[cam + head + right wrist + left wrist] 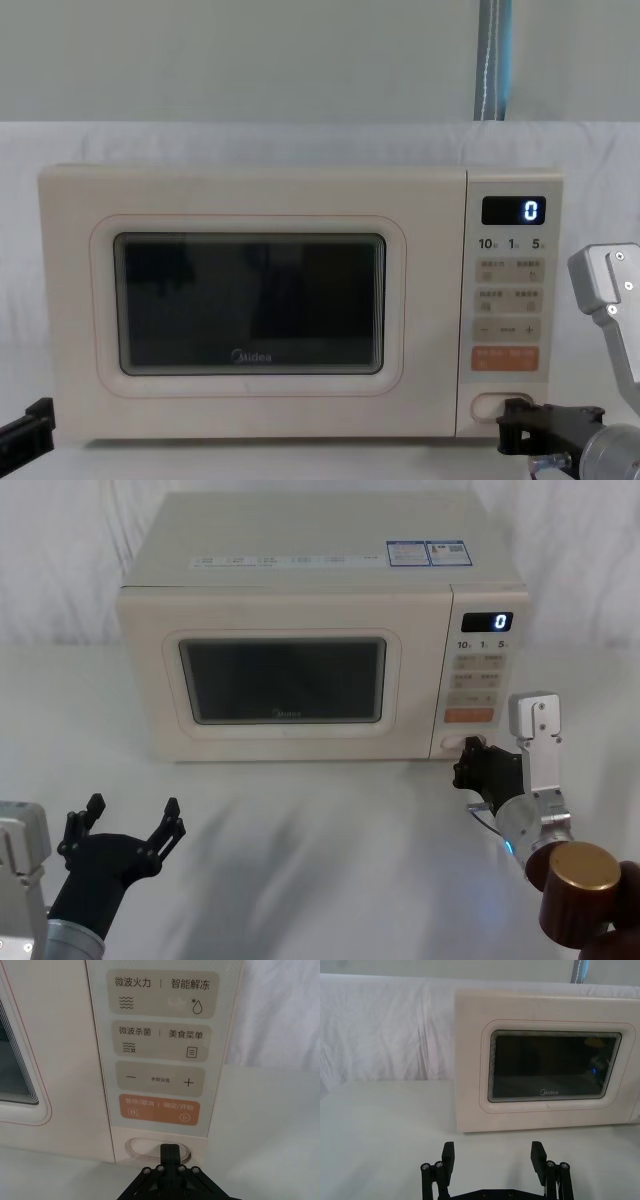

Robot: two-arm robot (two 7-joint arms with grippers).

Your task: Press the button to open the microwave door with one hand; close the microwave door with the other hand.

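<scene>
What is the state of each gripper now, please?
Left gripper: open, holding nothing, low before the cream microwave door.
Right gripper: shut, fingertips at the wide cream pill-shaped button.

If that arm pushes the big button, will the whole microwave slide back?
Probably not: the microwave looks wide and boxy, sitting flat on the table. The button is low, so tipping seems unlikely. The right gripper is at it.

The microwave door [250, 310] reads "Midea"; display [514, 210] "0".

Right gripper [472, 763] reaches forward, fingers together (left gripper [122, 827] spread, low).
</scene>
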